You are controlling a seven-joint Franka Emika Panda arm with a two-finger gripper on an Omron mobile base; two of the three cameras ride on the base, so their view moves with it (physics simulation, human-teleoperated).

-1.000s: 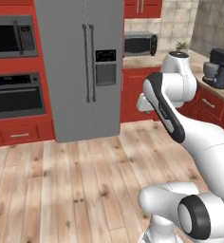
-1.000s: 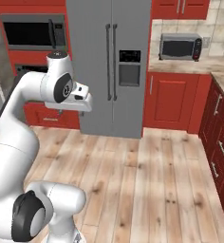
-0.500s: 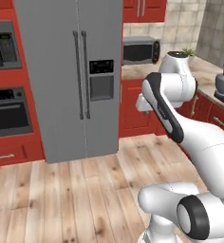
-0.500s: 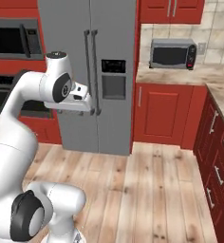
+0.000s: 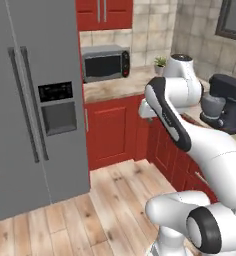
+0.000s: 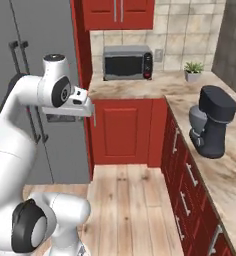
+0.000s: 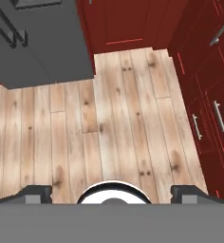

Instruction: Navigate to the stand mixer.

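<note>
Between the earlier pictures and the present ones the whole scene has shifted in both base views, which is attributed to travel and turning of the base, not to any movement of the kitchen items. The tall grey double-door refrigerator (image 5: 35, 100), formerly central, is now displaced to the left edge, and the corner of the kitchen has been brought into view. The dark charcoal stand mixer with overhanging head and grey metal bowl (image 6: 211, 121) is now seen large and complete on the beige stone-pattern countertop (image 6: 225, 165), well to the right of the refrigerator and along the counter from the grey boxy microwave oven (image 6: 127, 62) and the small green potted plant (image 6: 193, 70). The task is judged well advanced but not complete: the mixer stands off to the right, so further turning and approach appear necessary. The two-finger gripper (image 7: 112, 192) is directed down at the pale wooden plank floor (image 7: 109, 123); its tips stand wide apart with nothing held between them.
</note>
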